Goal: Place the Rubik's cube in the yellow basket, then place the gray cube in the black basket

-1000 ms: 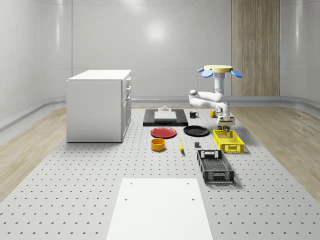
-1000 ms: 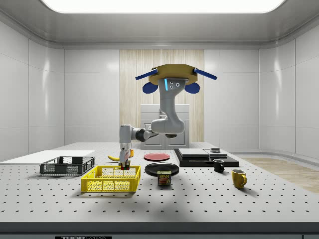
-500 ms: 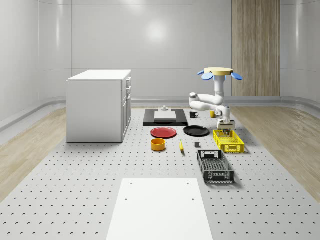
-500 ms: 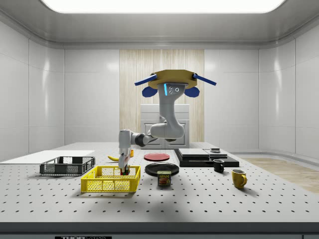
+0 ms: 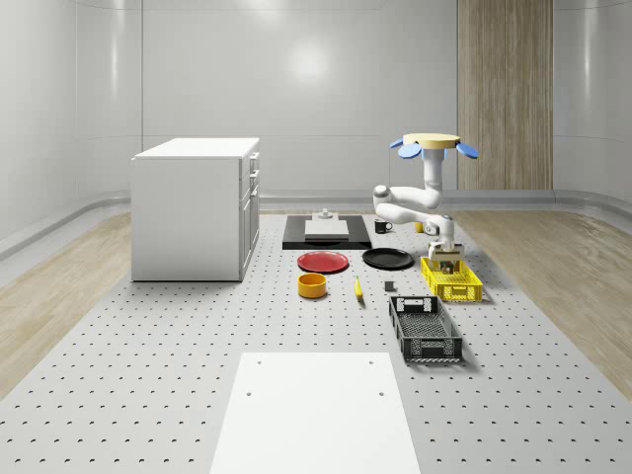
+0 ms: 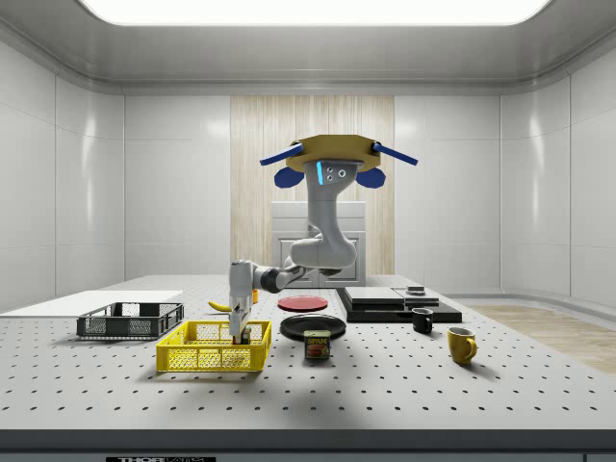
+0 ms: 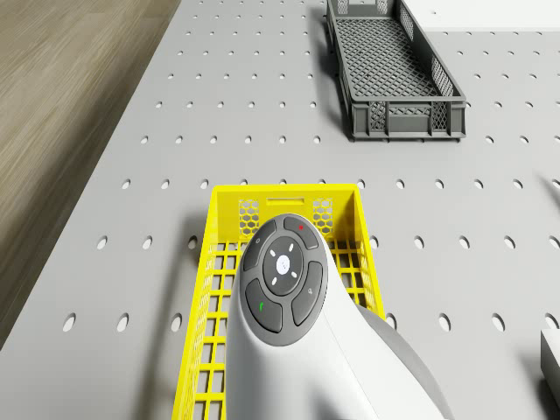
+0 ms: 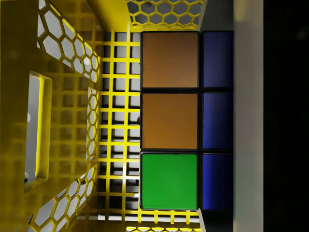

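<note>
Yellow mesh is surrounding my gripper [image 6: 238,337] on every side: I am reaching down inside the yellow basket [image 5: 451,281], and the wrist view is showing its honeycomb walls and grid floor close below. Pressed between my fingers is the Rubik's cube [image 8: 170,121], so the gripper is pinching it, with orange and green squares facing the wrist camera and a row of blue ones beside them. The cube is lying straight ahead of my gripper, between it and the basket floor, so I judge that the coming move turns on that short vertical gap. Whether the cube is already touching the grid I cannot tell. In the side view my gripper is sitting low, within the basket's rim, toward its end nearer the black plate [image 6: 312,326].

My drone [image 6: 335,154] is hovering above the tabletop [image 5: 148,346], beside the yellow basket and near the black plate, with the arm [image 6: 322,241] folding down and out to the basket.

Apart from the cube I am holding, the yellow basket is looking bare. The black basket [image 5: 425,328] is standing just beyond the yellow one in the drone view, end to end with a gap between, and nothing is lying in it. The gray cube I cannot pick out with any confidence.
</note>
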Tool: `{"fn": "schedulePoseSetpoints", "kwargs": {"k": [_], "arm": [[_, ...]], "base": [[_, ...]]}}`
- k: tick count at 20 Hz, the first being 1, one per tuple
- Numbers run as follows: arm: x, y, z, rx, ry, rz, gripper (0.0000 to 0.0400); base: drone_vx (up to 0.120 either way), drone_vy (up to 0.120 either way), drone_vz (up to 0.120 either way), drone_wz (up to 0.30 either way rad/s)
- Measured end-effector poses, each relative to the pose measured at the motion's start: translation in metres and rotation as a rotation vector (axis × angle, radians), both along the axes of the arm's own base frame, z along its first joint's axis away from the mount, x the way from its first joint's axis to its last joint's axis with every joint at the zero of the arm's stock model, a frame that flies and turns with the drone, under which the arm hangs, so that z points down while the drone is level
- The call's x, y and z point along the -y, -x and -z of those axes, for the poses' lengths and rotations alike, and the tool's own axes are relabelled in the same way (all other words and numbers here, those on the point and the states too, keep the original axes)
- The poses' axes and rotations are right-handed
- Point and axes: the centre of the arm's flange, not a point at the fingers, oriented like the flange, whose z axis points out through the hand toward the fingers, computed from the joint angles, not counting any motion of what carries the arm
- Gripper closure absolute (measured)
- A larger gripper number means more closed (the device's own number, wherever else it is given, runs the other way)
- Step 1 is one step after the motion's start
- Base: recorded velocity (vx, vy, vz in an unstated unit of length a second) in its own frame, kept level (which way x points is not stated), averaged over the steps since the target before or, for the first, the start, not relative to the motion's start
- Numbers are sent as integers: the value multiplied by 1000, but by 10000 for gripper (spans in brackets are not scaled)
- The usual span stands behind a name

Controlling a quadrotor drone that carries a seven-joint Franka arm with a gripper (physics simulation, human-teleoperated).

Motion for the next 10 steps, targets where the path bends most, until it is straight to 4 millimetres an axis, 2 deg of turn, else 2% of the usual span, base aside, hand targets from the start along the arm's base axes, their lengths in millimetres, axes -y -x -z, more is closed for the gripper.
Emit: {"fn": "schedulePoseSetpoints", "kwargs": {"k": [5,8,10], "arm": [[0,0,-13,0,0,-2,113],[0,0,-16,0,2,-10,57],[0,0,-16,0,3,-15,35]], "base": [[0,0,0,0],[0,0,0,0],[0,0,0,0]]}}
